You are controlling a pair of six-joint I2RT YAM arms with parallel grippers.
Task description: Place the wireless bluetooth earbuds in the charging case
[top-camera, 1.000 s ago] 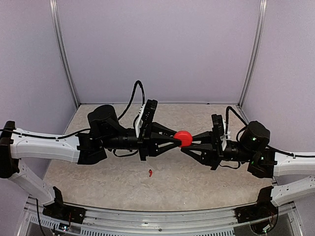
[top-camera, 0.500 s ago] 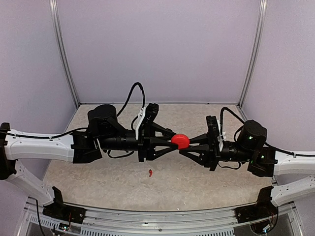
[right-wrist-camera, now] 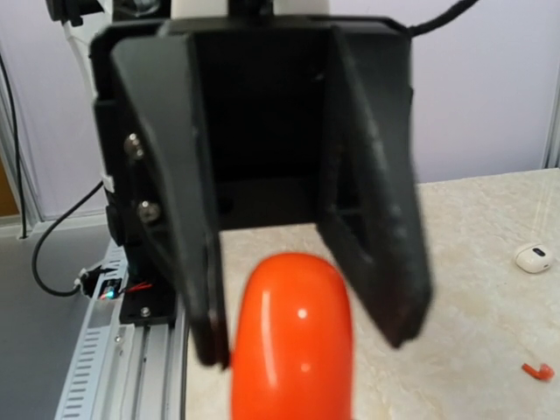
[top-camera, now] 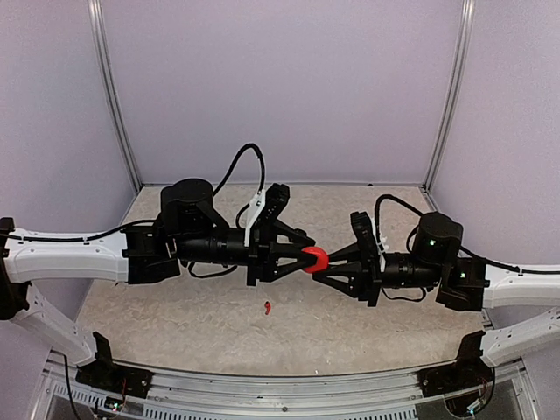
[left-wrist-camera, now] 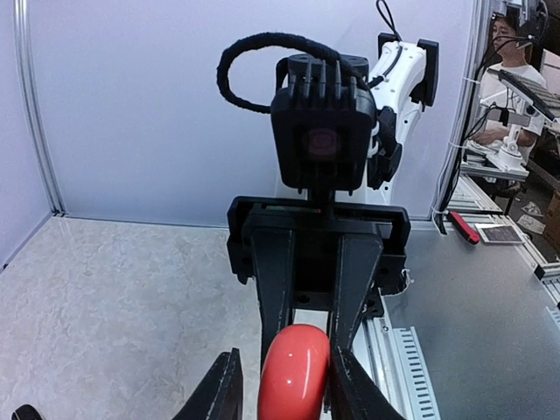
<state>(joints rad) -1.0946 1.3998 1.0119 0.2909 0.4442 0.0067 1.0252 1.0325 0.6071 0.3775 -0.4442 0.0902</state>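
The red charging case [top-camera: 313, 259] hangs in the air between both arms over the middle of the table. My right gripper [top-camera: 324, 263] is shut on it; in the left wrist view its fingers [left-wrist-camera: 273, 280] clamp the case [left-wrist-camera: 293, 372] from both sides. My left gripper [top-camera: 302, 255] is open around the case's other end, and one finger [left-wrist-camera: 219, 394] stands off it by a gap. One red earbud [top-camera: 267, 306] lies on the table in front of the arms, also seen as the red earbud [right-wrist-camera: 538, 371]. A small white earbud [right-wrist-camera: 534, 256] lies farther back.
The beige table [top-camera: 175, 324] is bounded by lilac walls at the back and both sides. An aluminium rail [top-camera: 280, 398] runs along the near edge by the arm bases. Both arms stretch across the middle, above the table top.
Both grippers and the case have drifted left and slightly nearer. The left jaws, earlier tight on the case, have parted from it. The right jaws have closed a little more on it.
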